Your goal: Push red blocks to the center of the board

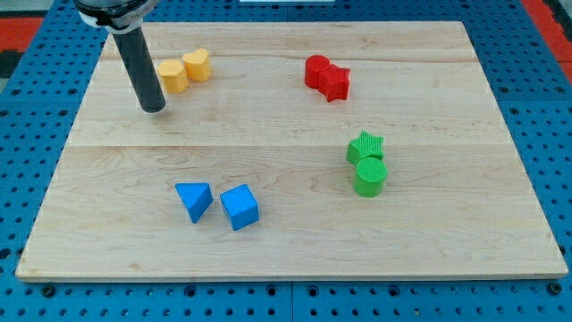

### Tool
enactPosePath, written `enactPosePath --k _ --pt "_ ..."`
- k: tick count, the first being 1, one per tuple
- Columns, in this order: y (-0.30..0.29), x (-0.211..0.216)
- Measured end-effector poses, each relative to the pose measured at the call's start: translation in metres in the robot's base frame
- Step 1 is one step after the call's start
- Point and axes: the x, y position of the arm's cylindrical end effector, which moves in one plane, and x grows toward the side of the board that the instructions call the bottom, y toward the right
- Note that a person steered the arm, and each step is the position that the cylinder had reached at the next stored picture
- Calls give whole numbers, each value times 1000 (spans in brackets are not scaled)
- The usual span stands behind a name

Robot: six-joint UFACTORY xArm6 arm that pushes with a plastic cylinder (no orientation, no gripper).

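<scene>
Two red blocks touch each other at the view's upper right of centre: a rounded red block [316, 71] and a red star-shaped block [336, 83] just right of it. My tip [154, 108] rests on the wooden board [286, 233] at the view's upper left, far left of the red blocks. It stands just below and left of two yellow blocks, a yellow hexagonal block [172, 76] and a yellow rounded block [197, 64].
A green star block [365, 146] sits above a green cylinder [370, 176] at the view's right. A blue triangular block [194, 199] and a blue cube [239, 207] lie at the lower left. Blue pegboard [36, 107] surrounds the board.
</scene>
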Motion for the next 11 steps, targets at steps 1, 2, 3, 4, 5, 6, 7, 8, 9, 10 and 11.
enactPosePath --k 1,2,3,4,5,6,7,8,9,10,11 --pt "27 32" --pt "97 39" --pt "185 37" --pt "287 19" --pt "328 -38" --pt "311 -63" --pt "268 -47" --pt "207 -36" --pt "245 -51" --pt "263 -109" --pt "200 -117"
